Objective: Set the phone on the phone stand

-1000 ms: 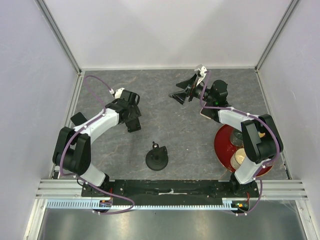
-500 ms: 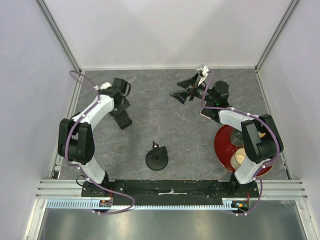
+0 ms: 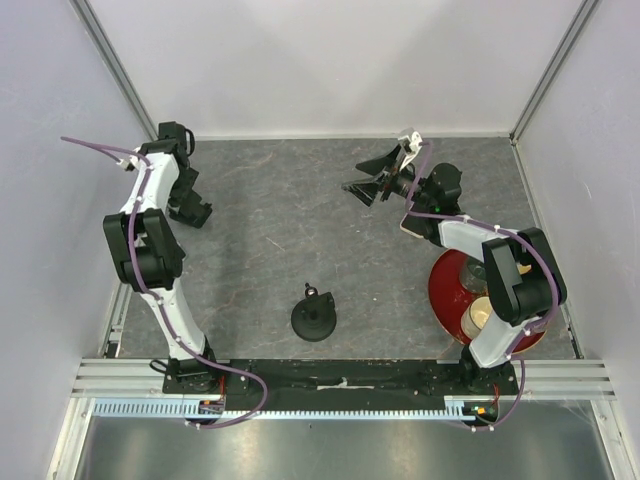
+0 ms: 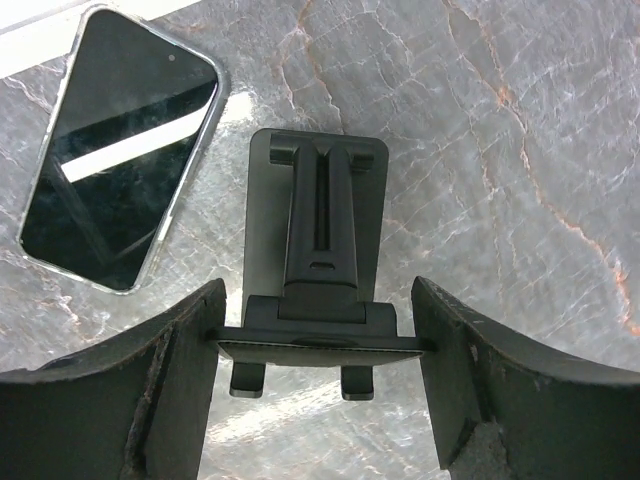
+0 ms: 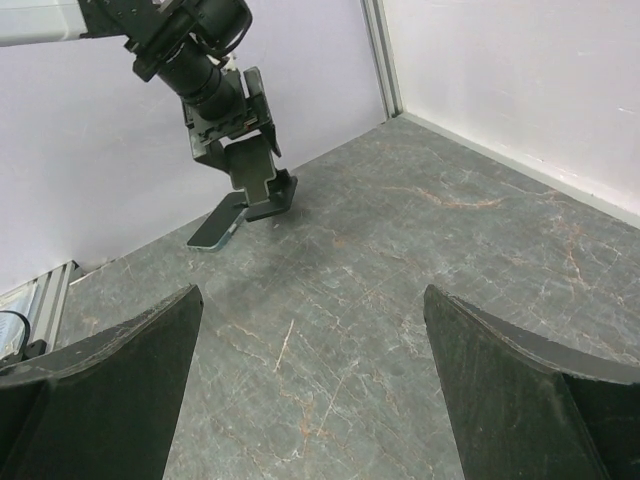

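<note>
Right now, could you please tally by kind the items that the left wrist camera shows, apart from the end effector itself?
phone: 1
phone stand: 1
Total: 2

In your right wrist view the phone (image 5: 212, 233) is small and partly behind the phone stand (image 5: 262, 190); from above, your left arm (image 3: 140, 210) hides it entirely.

Phone stand (image 4: 318, 250) gripped between the jaws, phone (image 4: 120, 150) face-up just beside.
</note>
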Robot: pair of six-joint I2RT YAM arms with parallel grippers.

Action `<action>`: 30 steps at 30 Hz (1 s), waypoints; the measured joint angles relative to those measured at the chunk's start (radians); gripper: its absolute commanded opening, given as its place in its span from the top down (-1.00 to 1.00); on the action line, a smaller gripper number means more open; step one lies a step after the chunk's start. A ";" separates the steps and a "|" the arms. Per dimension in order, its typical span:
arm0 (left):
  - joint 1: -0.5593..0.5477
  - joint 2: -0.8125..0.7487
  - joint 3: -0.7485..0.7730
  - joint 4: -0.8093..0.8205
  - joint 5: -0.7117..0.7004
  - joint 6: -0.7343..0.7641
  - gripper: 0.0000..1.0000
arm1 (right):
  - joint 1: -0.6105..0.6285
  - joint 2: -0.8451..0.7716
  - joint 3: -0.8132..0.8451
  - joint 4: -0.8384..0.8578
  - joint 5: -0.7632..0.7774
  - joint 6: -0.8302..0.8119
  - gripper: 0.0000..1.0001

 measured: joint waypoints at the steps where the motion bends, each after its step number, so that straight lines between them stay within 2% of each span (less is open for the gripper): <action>1: 0.006 0.021 0.031 -0.016 0.000 -0.018 0.95 | -0.001 0.001 -0.002 0.005 0.000 0.003 -0.96; 11: 0.043 0.117 0.082 -0.100 -0.029 -0.171 0.95 | -0.004 0.006 -0.019 0.055 -0.005 0.033 -0.96; 30: 0.068 0.125 0.114 -0.048 -0.116 -0.174 0.95 | -0.004 0.015 -0.019 0.095 -0.019 0.060 -0.96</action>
